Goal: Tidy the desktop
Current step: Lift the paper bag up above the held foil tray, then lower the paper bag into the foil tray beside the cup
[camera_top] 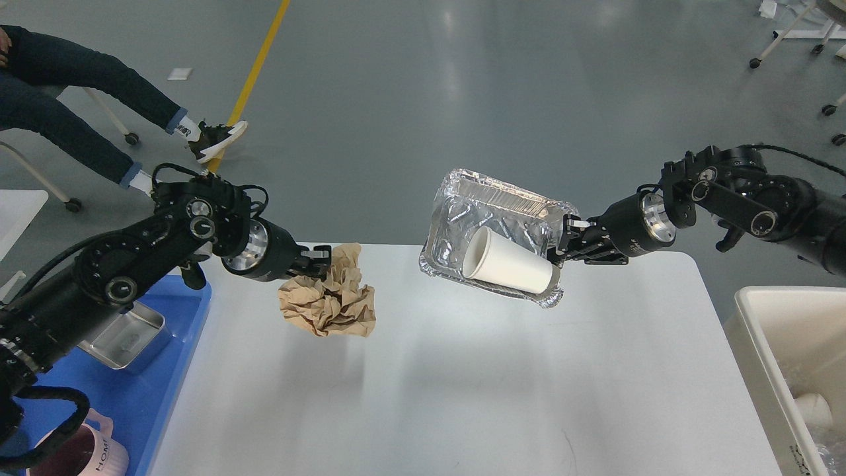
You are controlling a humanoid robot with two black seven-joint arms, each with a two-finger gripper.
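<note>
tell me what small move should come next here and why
Probably swing the left claw toward the foil tray. The right claw grips the foil tray with a paper cup lying inside, lifted above the desktop. The left claw likewise holds crumpled brown paper aloft.
</note>
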